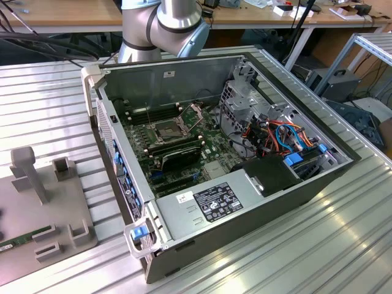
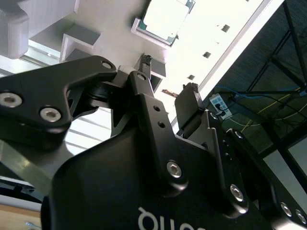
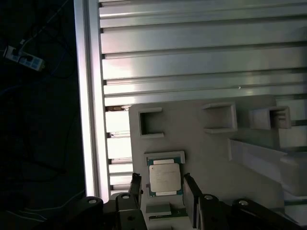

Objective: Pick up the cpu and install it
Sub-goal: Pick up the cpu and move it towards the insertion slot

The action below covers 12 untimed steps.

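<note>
A ribbed aluminium table point(image 1: 343, 245) is seen in the exterior view, and an open computer case point(image 1: 184, 254) is laid on it; just beside the case, toward the exterior view's left, a grey fixture plate point(image 1: 61, 202) is set, fitted with raised brackets and an upright post point(image 1: 27, 174); a green memory stick point(image 1: 21, 237) is lodged in one slot of the plate.

Inside the case a motherboard point(image 1: 208, 144) is mounted; its socket point(image 1: 166, 130) is shown with the metal frame hinged up; long dark modules point(image 1: 177, 153) are seated just beside the socket; a power supply point(image 1: 211, 202) is fitted against the near wall; orange and blue cables point(image 1: 285, 138) are bundled at the exterior view's right. In the first wrist view a power strip point(image 3: 23, 57) is seen on the dark floor past the table's edge.

The cpu point(image 3: 164, 178) is laid flat on the fixture plate, silver face up, against a low raised frame point(image 3: 164, 155); nothing is laid over it.

A joint of the arm point(image 1: 168, 21) is seen behind the case's far wall. The gripper point(image 3: 162, 184) is held over the plate with its fingers point(image 2: 192, 96) spread, one to each side of the cpu; nothing is pinched, and contact with the chip cannot be made out.
</note>
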{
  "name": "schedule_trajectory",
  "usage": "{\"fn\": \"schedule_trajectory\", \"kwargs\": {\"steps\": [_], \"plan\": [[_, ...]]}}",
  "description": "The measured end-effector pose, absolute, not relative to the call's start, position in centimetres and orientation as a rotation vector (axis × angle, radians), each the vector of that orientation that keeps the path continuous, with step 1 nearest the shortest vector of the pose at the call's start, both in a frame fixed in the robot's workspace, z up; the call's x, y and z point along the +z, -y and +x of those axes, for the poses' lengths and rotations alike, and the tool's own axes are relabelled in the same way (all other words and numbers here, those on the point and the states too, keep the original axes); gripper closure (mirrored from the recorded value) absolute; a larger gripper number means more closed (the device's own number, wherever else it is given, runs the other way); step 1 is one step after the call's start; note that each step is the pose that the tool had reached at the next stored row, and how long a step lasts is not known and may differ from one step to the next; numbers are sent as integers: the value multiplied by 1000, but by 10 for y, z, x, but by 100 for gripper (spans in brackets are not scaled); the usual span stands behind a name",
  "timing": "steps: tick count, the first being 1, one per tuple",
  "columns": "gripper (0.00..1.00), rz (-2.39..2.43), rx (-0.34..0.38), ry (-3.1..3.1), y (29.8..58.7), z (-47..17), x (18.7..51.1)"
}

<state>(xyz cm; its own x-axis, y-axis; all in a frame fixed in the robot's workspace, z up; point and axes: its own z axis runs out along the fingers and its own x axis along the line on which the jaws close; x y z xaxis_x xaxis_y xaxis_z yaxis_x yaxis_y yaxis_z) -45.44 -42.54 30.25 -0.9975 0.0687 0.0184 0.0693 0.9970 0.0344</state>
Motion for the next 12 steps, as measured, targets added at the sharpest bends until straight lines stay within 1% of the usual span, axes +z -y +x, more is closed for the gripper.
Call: {"fn": "schedule_trajectory", "kwargs": {"steps": [12], "plan": [[52,-108,-55,3122,425,-454,294]]}}
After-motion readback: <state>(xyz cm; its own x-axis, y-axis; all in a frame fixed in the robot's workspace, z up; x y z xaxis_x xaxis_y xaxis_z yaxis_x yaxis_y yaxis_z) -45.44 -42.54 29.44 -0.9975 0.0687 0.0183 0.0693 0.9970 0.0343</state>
